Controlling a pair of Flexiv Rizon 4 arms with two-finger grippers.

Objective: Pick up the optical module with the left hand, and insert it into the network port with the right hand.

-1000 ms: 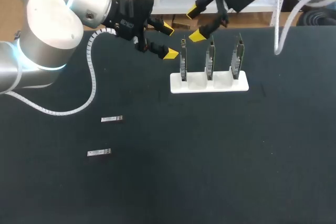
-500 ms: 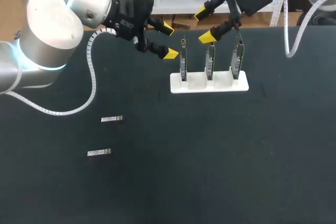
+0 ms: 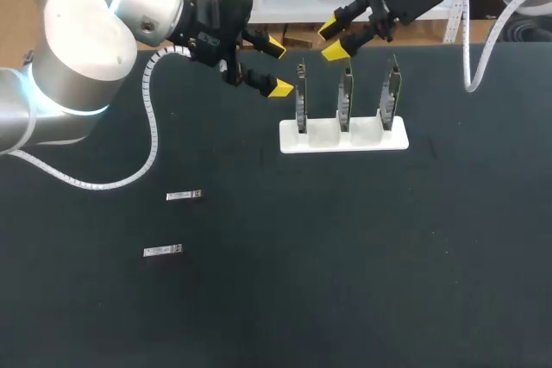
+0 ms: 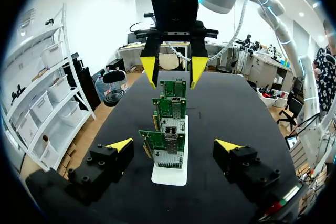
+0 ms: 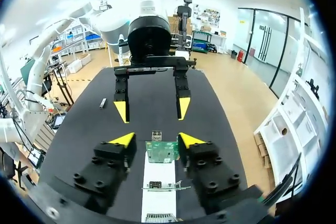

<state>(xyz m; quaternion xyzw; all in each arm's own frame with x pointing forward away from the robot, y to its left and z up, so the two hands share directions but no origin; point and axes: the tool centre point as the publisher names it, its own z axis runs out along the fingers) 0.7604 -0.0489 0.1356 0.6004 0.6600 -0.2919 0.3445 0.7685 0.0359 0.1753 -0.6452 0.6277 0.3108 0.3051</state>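
left gripper (image 3: 278, 67) and right gripper (image 3: 332, 40) both spread, empty, by card rack (image 3: 343, 137); two optical modules (image 3: 185, 196) (image 3: 163, 252) loose on the table (image 3: 362, 265)

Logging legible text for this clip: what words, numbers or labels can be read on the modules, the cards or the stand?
Nothing can be read in any view.
On the farther optical module: a pale label, too small to read.
On the nearer optical module: a pale label, too small to read.
On the network cards: any board markings are too small and blurred to read.
On the white stand: no marking shows.
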